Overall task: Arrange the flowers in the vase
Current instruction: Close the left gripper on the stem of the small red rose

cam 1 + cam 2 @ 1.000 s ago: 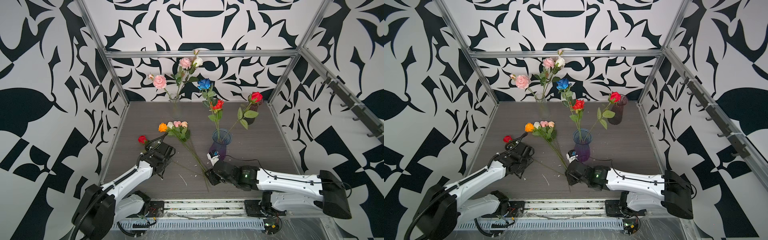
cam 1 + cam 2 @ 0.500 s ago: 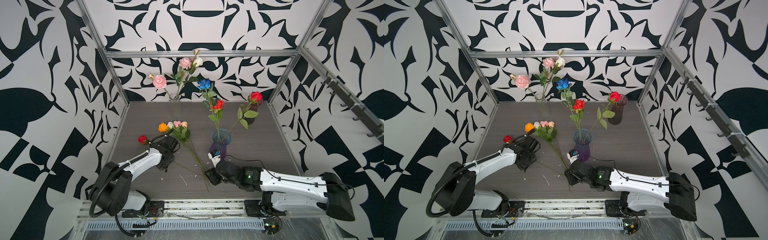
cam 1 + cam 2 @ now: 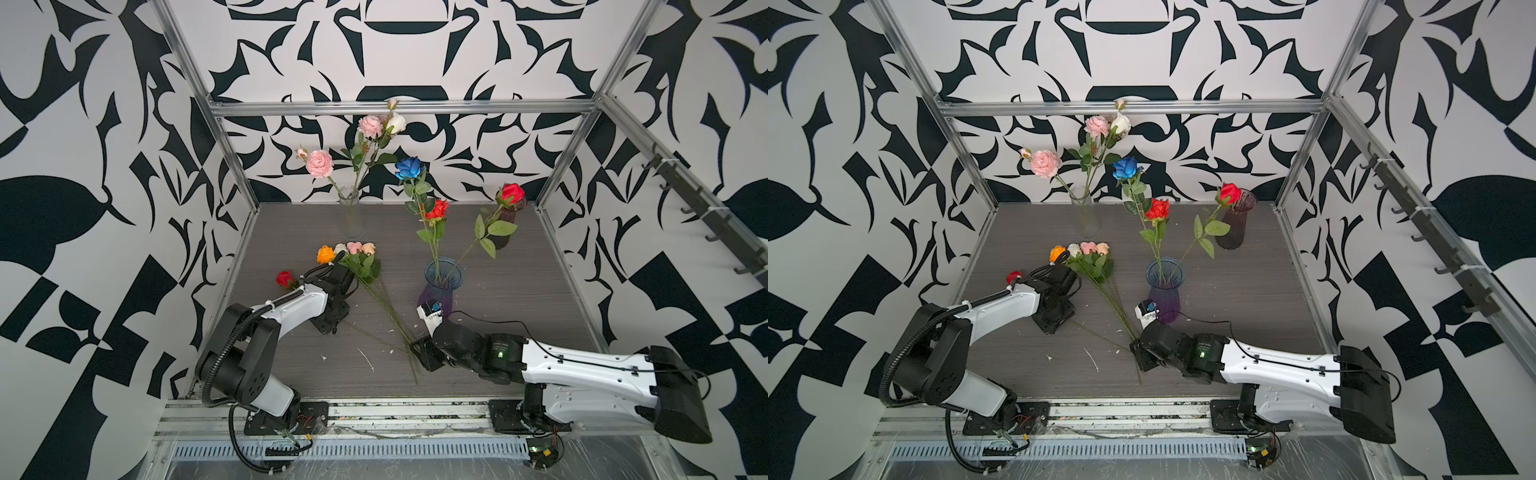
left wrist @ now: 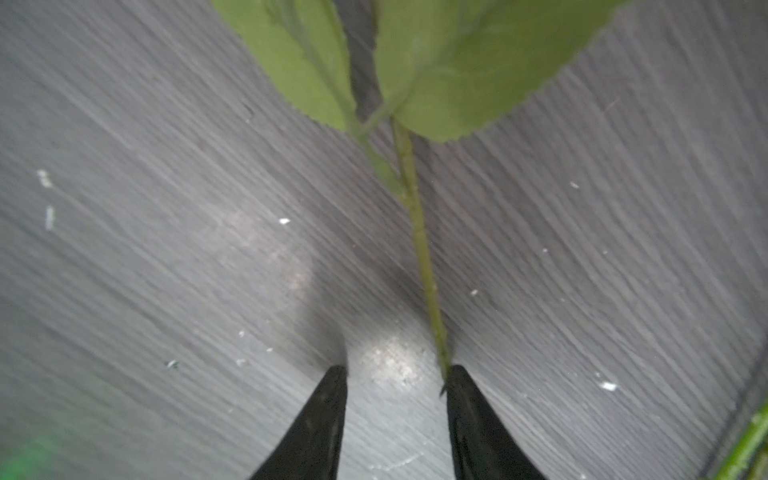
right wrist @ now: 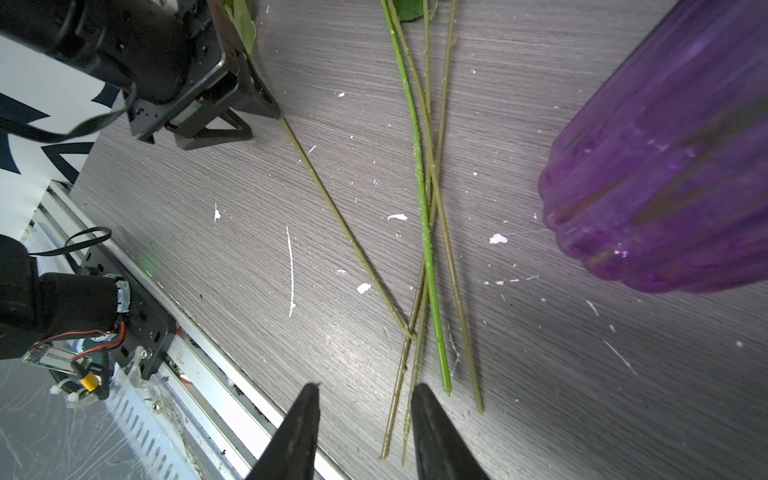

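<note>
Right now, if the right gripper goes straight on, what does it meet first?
Probably the loose flower stems lying ahead of the right gripper, two ends between its open jaws; purple vase looks off-line.

On table (image 3: 519, 299): loose flowers (image 3: 360, 262) left of front vase (image 3: 435, 297); second vase (image 3: 352, 216) behind them; third vase (image 3: 1235, 228) back right.

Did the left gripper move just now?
Yes. In a top view the left gripper has turned a little, staying over nearly the same spot.
</note>
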Action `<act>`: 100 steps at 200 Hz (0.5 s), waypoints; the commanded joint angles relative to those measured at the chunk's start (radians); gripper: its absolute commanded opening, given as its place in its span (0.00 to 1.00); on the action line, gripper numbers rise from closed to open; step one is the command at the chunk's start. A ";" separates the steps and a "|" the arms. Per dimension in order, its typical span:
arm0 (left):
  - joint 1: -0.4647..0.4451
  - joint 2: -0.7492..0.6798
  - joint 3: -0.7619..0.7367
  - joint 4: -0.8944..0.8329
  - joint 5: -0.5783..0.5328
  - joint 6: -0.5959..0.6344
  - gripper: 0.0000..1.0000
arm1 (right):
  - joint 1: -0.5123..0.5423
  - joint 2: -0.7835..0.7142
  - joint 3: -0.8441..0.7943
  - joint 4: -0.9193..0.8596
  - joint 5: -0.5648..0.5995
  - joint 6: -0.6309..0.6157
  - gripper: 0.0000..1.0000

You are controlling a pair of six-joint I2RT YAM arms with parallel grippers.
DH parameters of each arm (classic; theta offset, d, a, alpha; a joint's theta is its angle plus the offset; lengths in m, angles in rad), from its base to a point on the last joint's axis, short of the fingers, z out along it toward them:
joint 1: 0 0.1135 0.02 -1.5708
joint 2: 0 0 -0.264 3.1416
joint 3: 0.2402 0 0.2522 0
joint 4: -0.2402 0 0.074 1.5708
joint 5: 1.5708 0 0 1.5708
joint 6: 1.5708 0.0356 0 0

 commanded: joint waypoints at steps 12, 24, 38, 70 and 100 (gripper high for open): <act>0.009 0.017 0.008 -0.024 0.005 -0.008 0.44 | 0.001 -0.021 -0.005 0.027 0.016 0.006 0.40; 0.011 0.038 0.029 -0.043 0.009 -0.008 0.44 | 0.001 -0.021 -0.004 0.027 0.016 0.006 0.40; 0.013 0.063 0.052 -0.065 0.014 -0.006 0.44 | 0.001 -0.024 -0.006 0.027 0.015 0.007 0.40; 0.016 0.104 0.086 -0.090 0.025 0.003 0.45 | 0.001 -0.032 -0.012 0.029 0.019 0.012 0.40; 0.020 0.140 0.122 -0.136 0.036 0.010 0.46 | 0.001 -0.033 -0.014 0.028 0.021 0.013 0.40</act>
